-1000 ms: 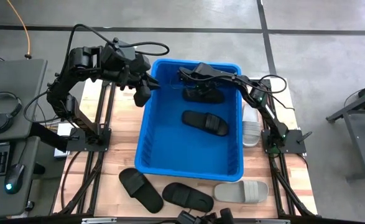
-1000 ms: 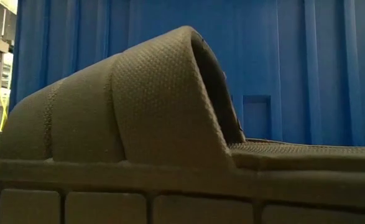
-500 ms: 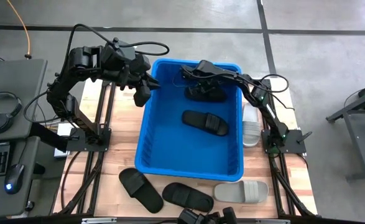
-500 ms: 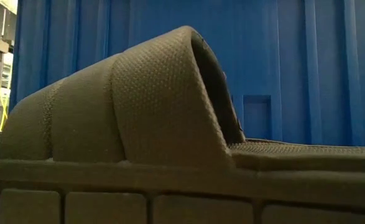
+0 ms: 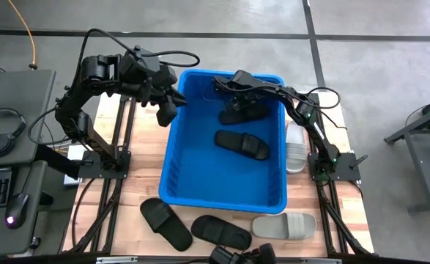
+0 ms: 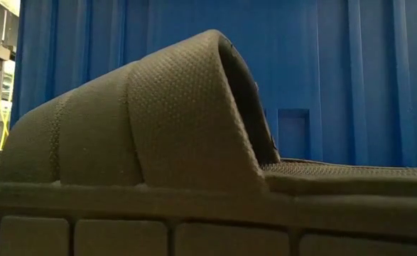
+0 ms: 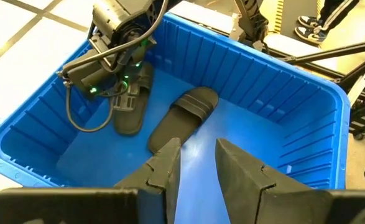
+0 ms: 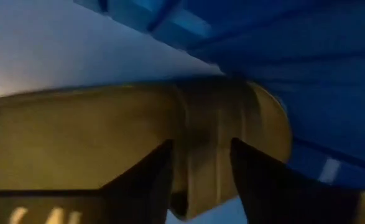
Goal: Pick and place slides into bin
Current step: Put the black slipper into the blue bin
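low view is basically useless, one black slide (image 6: 144,121) fills it right up close, its sole cut off by the edges, and a lot of the blue bin (image 6: 350,78) wall shows behind. Right wrist view is a blurry mess: the right gripper (image 8: 201,168) fingers stand apart over what's probably a slide strap (image 8: 138,124), can't tell if they touch it. In the high view the right arm covers part of the far slide (image 5: 242,111) in the bin. Bottom edge clips some dark gear (image 5: 240,256) I can't identify.
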`<action>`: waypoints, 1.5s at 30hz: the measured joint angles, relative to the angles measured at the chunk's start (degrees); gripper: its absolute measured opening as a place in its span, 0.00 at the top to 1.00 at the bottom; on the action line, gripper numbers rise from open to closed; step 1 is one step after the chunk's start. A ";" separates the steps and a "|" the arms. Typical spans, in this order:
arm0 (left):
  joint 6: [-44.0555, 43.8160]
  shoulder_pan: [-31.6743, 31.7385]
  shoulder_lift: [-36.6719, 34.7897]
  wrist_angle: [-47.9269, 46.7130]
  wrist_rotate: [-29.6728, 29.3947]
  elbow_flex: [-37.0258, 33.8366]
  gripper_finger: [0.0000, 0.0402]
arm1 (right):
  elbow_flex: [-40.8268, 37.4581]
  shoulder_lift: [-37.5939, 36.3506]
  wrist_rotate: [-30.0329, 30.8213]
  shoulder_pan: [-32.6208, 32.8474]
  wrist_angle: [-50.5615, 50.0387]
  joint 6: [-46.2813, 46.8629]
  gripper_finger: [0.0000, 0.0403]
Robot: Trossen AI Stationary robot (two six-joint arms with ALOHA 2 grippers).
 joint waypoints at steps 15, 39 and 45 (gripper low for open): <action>0.01 0.00 0.00 -0.96 0.00 0.00 0.78 | 0.00 -0.90 0.26 0.39 3.85 -2.29 0.53; 0.69 0.00 0.00 -0.94 0.00 0.00 0.78 | -0.04 0.44 -6.41 0.62 3.41 -9.62 0.60; -0.02 0.00 0.00 -0.94 0.00 0.00 0.78 | -0.04 0.44 -3.96 -0.11 3.38 -8.09 0.60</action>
